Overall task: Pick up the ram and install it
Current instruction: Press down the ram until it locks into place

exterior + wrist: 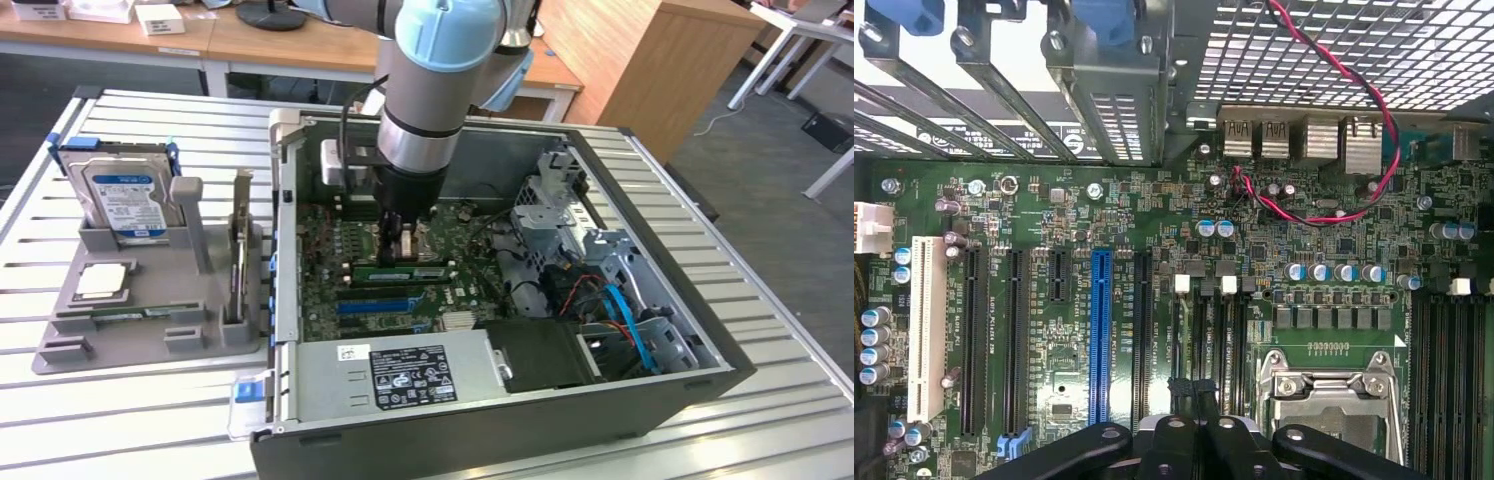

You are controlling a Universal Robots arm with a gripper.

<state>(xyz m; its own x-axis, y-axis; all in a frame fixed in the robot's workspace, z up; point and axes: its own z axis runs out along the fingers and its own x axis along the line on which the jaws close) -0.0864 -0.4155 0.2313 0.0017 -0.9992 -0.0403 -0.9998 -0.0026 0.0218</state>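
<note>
The ram lies inside the open computer case, a narrow green stick on the motherboard just under the arm's tool. We find its long axis running across the board, from the exterior view's left to its right, roughly level and parallel to the blue slot just nearer the camera. The gripper hangs straight down from the arm directly over the stick, with its tip at or just above the stick's upper edge; we cannot confirm contact. We judge the fingers to be together, closed as far as they go, and the wrist view supports this: the black fingertips sit pressed side by side with no stick between them.

So the stick is not held. In our judgement it is already standing in or on a slot. Whether it is fully seated we cannot tell.

On the counter, well apart at the exterior view's left, a grey holder carries a hard drive and other parts.
</note>
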